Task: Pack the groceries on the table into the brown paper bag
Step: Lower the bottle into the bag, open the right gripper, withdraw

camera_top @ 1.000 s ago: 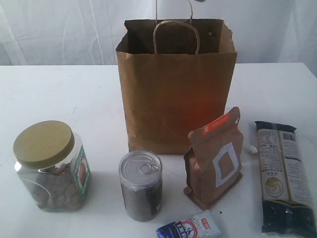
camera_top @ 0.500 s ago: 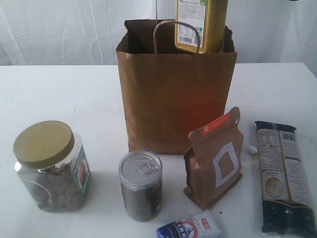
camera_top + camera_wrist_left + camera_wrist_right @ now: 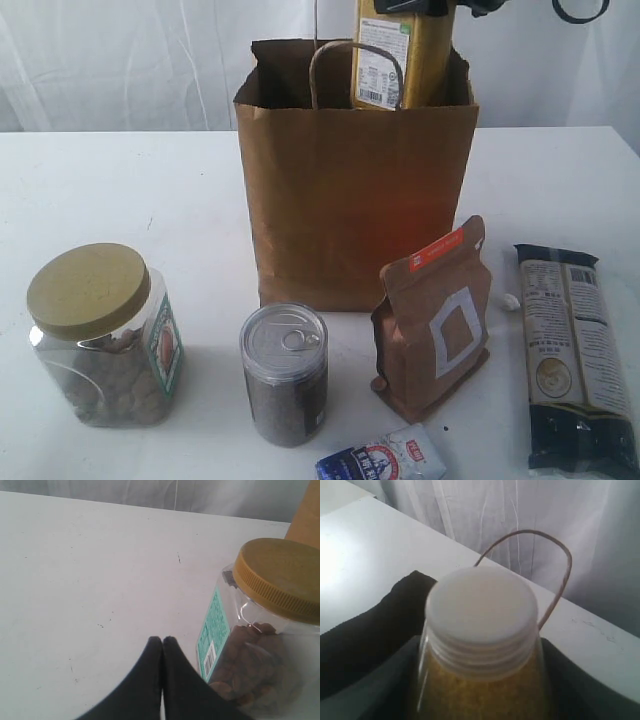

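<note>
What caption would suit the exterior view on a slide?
Right gripper holds the yellow juice bottle at the mouth of the brown paper bag on the white table.

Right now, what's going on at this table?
The right gripper holds the yellow juice bottle upright at the open mouth of the brown paper bag, its lower end behind the front rim. The left gripper is shut and empty, low beside the clear jar. The jar, the can, the brown pouch, the long dark packet and the blue-white packet sit unpacked on the table.
</note>
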